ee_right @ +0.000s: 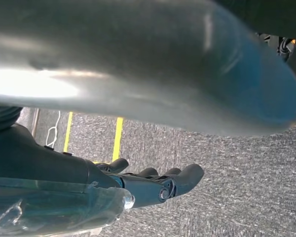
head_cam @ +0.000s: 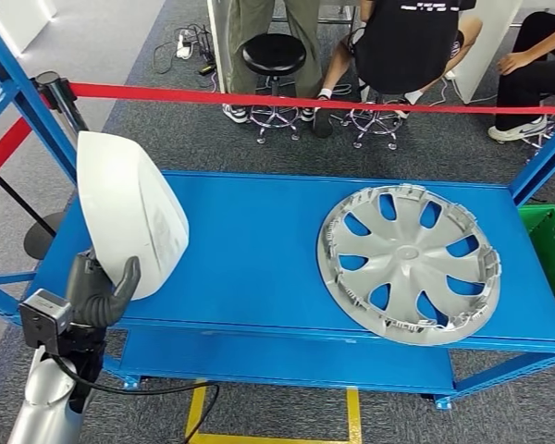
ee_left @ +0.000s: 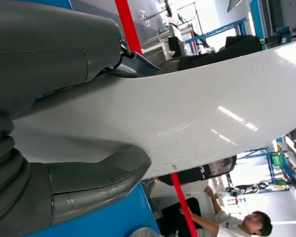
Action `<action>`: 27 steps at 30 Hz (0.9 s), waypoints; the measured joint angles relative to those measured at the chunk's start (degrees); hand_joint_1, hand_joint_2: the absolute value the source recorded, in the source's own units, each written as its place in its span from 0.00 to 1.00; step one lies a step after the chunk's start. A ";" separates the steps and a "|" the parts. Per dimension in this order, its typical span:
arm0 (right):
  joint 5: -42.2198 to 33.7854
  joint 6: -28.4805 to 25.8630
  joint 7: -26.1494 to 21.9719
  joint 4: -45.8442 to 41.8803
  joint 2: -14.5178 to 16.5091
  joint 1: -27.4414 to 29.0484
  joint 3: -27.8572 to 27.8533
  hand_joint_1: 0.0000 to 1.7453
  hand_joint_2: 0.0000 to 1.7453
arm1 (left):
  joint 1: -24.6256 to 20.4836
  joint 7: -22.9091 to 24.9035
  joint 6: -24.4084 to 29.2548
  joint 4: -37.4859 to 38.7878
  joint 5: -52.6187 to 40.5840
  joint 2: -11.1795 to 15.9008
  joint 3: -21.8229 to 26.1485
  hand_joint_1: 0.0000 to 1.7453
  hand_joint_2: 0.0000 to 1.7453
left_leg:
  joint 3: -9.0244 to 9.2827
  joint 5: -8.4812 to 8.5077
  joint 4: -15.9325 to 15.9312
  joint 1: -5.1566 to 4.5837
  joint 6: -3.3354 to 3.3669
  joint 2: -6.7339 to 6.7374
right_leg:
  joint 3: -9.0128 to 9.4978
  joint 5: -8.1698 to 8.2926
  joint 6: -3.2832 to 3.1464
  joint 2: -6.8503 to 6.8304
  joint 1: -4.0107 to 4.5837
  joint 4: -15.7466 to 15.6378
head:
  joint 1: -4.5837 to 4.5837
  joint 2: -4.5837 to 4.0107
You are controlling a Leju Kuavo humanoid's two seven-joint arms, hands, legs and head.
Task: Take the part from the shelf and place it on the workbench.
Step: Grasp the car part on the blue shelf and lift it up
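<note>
The left hand (head_cam: 104, 294) grips the white part (head_cam: 128, 213) by its near edge, thumb and fingers (ee_left: 101, 173) clamped on it, holding it above the left end of the blue shelf (head_cam: 261, 250); a silver hubcap (head_cam: 409, 262) lies flat at the right; the right hand (ee_right: 154, 180) hangs over grey carpet, fingers loosely extended, holding nothing.

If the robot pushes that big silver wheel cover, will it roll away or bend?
Probably neither. The wheel cover lies flat on the blue shelf, so a push would likely slide it rather than roll it. It looks like thin moulded plastic with open slots, so it is probably light for its size and may flex slightly. One edge sits close to the shelf's front, so it could tip off.
</note>
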 joint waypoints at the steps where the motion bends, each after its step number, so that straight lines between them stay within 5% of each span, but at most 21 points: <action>1: 0.00 0.20 0.15 0.00 0.02 0.00 -0.01 0.00 0.00 | 0.01 0.00 -0.04 -0.01 -0.13 -0.06 -0.02 1.00 1.00 | 0.08 0.27 -0.22 0.09 0.23 0.05 | 0.00 0.07 0.22 0.03 0.00 -0.04 | -0.02 0.00; 4: 0.19 1.38 0.88 0.00 0.08 -0.05 -0.02 0.00 0.00 | 0.05 0.04 -0.08 0.00 -0.87 -0.38 -0.14 1.00 1.00 | 0.39 1.21 -1.06 0.69 0.82 0.36 | -1.53 -2.75 0.91 -0.37 0.05 3.37 | 0.31 0.00; 6: 0.64 2.16 1.40 0.00 0.16 -0.11 -0.01 0.00 0.00 | 0.36 -0.01 0.18 0.01 -1.70 -0.56 -0.30 1.00 1.00 | 0.37 1.33 -1.11 0.82 0.94 0.62 | -4.43 -6.96 1.42 -0.82 -0.25 10.90 | 0.58 0.00; 8: 1.17 2.51 1.81 0.00 0.28 -0.15 0.00 0.00 0.00 | 0.88 -0.12 0.57 0.02 -2.37 -0.68 -0.44 1.00 1.00 | 0.32 1.32 -1.03 0.91 0.87 0.86 | -6.19 -8.72 1.87 -1.05 -0.58 16.22 | 0.60 0.00; 10: 1.53 2.60 2.02 0.00 0.38 -0.16 0.00 0.00 0.00 | 1.30 -0.26 0.73 0.02 -2.11 -0.75 -0.49 1.00 1.00 | 0.31 1.22 -0.83 1.21 0.47 0.93 | -3.74 -6.38 2.27 -1.16 -0.94 12.94 | 0.60 0.00; 12: 1.82 2.75 2.12 0.00 0.57 -0.27 0.01 0.00 0.00 | 1.50 -0.44 0.48 0.02 -0.79 -0.75 -0.38 1.00 1.00 | 0.15 0.99 -0.41 1.43 -0.40 0.87 | 0.96 -3.95 2.62 -1.12 -1.22 5.19 | 0.71 0.00; 14: 2.08 2.96 2.25 -0.01 0.86 -0.45 0.01 0.00 0.00 | 1.57 -0.61 -0.12 0.03 0.52 -0.73 -0.12 1.00 1.00 | -0.09 0.95 -0.02 1.35 -1.30 0.78 | 3.15 -3.72 2.08 -0.85 -1.19 1.57 | 0.80 0.00; 18: 2.24 3.11 2.97 -0.02 0.99 -0.67 0.00 0.00 0.00 | 1.50 -0.66 -1.16 0.13 0.30 -0.77 0.06 1.00 1.00 | -0.96 0.04 1.02 1.58 -2.60 0.74 | 2.18 -3.34 -0.31 -0.73 -0.95 1.65 | 0.63 0.00; 21: 2.05 3.04 3.31 -0.02 0.99 -0.65 0.00 0.00 0.00 | 1.11 -0.27 -1.06 0.27 -1.13 -1.18 -0.45 1.00 1.00 | -4.73 -6.26 9.66 1.62 -2.94 0.81 | 0.83 -2.28 -1.37 -0.96 -0.82 1.48 | 0.31 0.00; 23: 2.02 3.02 3.37 -0.02 0.99 -0.65 0.00 0.00 0.00 | 0.93 -0.04 -0.88 0.45 -1.56 -1.47 -0.90 1.00 1.00 | -6.70 -8.83 15.67 1.51 -2.77 0.81 | -0.19 -1.52 -1.62 -1.03 -0.50 1.50 | 0.22 0.00; 25: 1.93 2.98 3.38 -0.02 0.99 -0.64 0.00 0.00 0.00 | 0.75 0.13 -0.77 0.60 -1.81 -1.67 -1.29 1.00 1.00 | -5.07 -7.14 14.48 1.27 -2.25 0.81 | -1.17 -0.66 -1.73 -0.97 -0.18 1.51 | 0.22 0.00; 27: 1.86 2.85 3.45 -0.03 0.99 -0.65 0.00 0.00 0.00 | 0.29 0.33 -0.54 0.65 -2.15 -1.89 -1.78 1.00 1.00 | -0.25 -4.05 7.17 0.83 -1.45 0.81 | -2.07 0.24 -1.53 -0.86 0.05 1.53 | 0.22 0.00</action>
